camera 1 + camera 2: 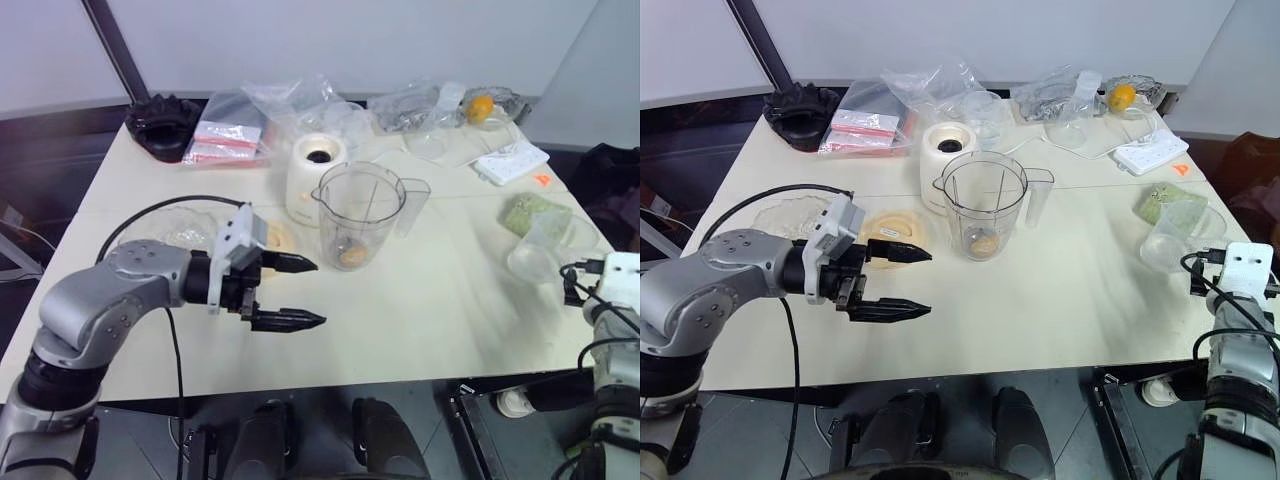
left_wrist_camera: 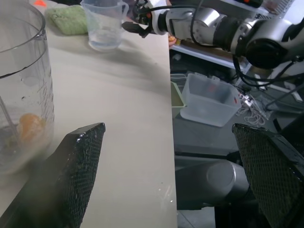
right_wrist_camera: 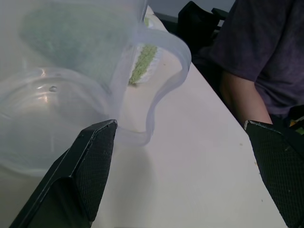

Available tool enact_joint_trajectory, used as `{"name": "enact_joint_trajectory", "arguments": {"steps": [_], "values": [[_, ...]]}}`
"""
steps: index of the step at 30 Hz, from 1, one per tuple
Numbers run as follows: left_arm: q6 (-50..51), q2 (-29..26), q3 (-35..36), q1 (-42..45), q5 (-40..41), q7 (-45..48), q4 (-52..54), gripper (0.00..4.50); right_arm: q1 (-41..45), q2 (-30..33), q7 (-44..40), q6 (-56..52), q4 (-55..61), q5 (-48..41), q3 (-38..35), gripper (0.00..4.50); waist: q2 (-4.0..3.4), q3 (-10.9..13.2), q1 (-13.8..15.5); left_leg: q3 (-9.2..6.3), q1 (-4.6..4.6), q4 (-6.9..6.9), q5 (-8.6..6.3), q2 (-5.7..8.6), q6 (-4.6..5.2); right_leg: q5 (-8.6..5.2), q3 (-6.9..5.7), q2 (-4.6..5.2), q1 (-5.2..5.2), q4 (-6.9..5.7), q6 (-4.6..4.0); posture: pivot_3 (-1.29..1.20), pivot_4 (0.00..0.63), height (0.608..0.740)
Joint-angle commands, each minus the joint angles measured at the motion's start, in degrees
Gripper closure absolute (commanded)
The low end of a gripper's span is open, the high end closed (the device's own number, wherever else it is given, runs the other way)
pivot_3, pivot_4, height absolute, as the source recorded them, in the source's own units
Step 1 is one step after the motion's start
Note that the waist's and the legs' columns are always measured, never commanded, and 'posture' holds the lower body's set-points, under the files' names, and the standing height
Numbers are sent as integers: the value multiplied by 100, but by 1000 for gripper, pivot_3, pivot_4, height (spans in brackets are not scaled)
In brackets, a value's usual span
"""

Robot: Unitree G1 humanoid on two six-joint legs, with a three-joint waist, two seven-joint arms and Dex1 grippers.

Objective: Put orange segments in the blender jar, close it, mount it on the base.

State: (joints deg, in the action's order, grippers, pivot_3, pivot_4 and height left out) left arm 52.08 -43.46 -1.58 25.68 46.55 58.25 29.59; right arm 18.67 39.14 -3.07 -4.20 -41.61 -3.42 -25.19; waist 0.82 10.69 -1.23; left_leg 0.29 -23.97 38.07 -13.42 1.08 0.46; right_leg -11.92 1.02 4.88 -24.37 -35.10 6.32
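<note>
Presently the left gripper (image 1: 892, 281) is held with its two fingers spread wide and nothing between them; the blender jar (image 1: 984, 205) stands upright on the table (image 1: 1060, 300) just beyond the fingertips, apart from them; one orange segment (image 1: 985, 244) is seen at its bottom; the base (image 1: 948, 152) sits right behind the jar. The right gripper (image 2: 135, 26) is likewise spread and empty; a smaller clear plastic tub (image 3: 57, 95) is seen close ahead of its fingers, a person's arm (image 3: 242, 102) beyond.
</note>
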Motion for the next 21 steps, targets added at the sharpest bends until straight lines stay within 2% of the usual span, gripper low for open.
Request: {"name": "enact_joint_trajectory", "arguments": {"steps": [1, 12, 21], "values": [[-85, -36, -3, 156, -15, -53, 73, 34, 420, 229, 104, 444, -661, 111, 99, 0, 1, 1, -2, 1, 0, 0, 0, 0, 0, 0, 1, -1, 0, 0, 0, 0, 150, 740], [-121, -30, -32, 191, -101, -105, 18, 34, 1099, 486, 291, 1111, -2109, 327, 509, 0, 2, 1, -114, 5, 2, -4, 0, 1, 0, 1, 10, -9, 1, 0, 1, 0, 150, 740], [-18, 83, -16, 180, 45, -269, 108, 34, 1047, 368, 66, 1301, -1794, -241, 201, 0, 2, 1, -130, 5, 6, -6, 0, 0, 0, 1, 14, -13, 2, 1, 1, 0, 150, 740]]}}
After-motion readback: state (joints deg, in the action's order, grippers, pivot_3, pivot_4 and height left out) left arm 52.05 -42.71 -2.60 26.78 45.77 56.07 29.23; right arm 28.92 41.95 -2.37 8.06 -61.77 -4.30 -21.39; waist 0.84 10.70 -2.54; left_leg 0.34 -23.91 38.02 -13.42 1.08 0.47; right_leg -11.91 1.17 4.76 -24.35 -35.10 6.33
